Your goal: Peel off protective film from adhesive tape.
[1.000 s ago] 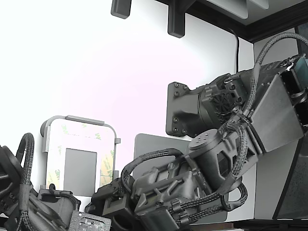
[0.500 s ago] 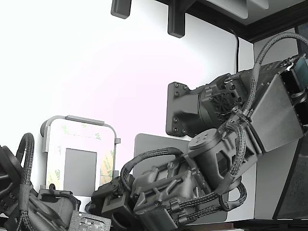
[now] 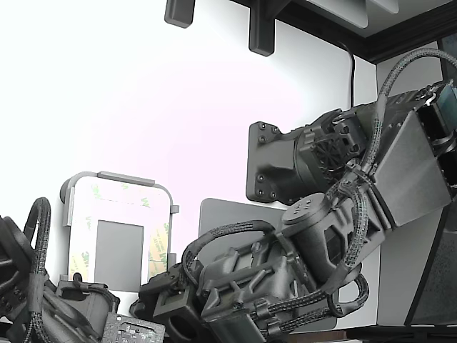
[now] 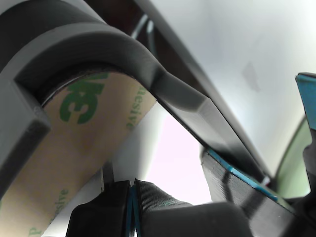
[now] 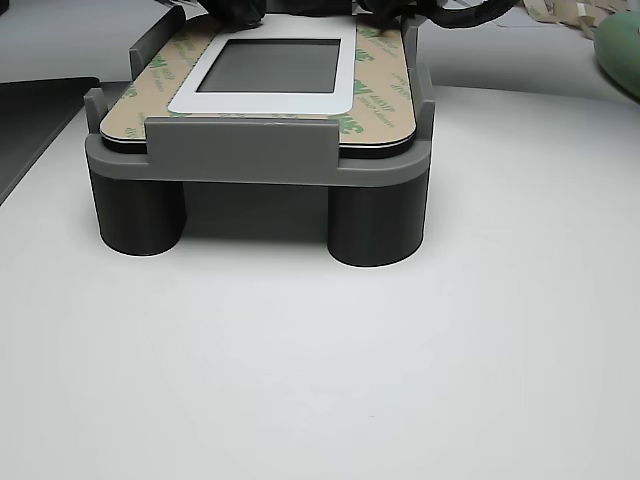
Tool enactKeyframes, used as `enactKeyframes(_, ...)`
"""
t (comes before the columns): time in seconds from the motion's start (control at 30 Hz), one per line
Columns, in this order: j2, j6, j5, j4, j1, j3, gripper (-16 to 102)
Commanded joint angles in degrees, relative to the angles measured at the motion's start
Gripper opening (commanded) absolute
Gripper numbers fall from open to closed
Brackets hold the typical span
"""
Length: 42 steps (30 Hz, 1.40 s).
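The protective film [image 4: 84, 143] is a tan liner with green 3M logos. It fills the left part of the wrist view close up, lying under the curved grey tray frame [image 4: 98, 44]. In the other view the film [image 5: 375, 90] faces the adhesive tape border around the grey panel [image 5: 275, 65]. In the exterior view the film [image 3: 158, 246] shows beside the panel [image 3: 118, 254]. My gripper [image 4: 132, 205] sits right at the film's edge, its dark pads pressed together with only a thin seam between. I cannot tell whether film is pinched between them. In the exterior view the arm hides the fingertips.
The tray frame [image 5: 240, 150] stands on two dark round legs on a white table. A dark grey mat [image 3: 228, 211] lies behind the arm. A second dark arm [image 3: 28, 286] sits at the exterior view's lower left. Loose strips [image 5: 570, 15] lie far right.
The arm's wrist section shifted a little left and down, then back right, staying at the tray's near corner. The tray and film look the same.
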Motion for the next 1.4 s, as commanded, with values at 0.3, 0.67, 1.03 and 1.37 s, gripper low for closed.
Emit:
enactKeyframes(0.3,2.20,0.00,0.35,0.53,-0.18,-1.76,-10)
enactKeyframes(0.67,2.64,-0.44,0.62,1.23,-0.09,-1.93,-10)
enactKeyframes(1.03,1.05,-1.41,0.53,1.85,-0.09,-4.31,-10)
enactKeyframes(1.37,0.18,-2.99,-1.05,-0.97,-1.49,-3.16,-10)
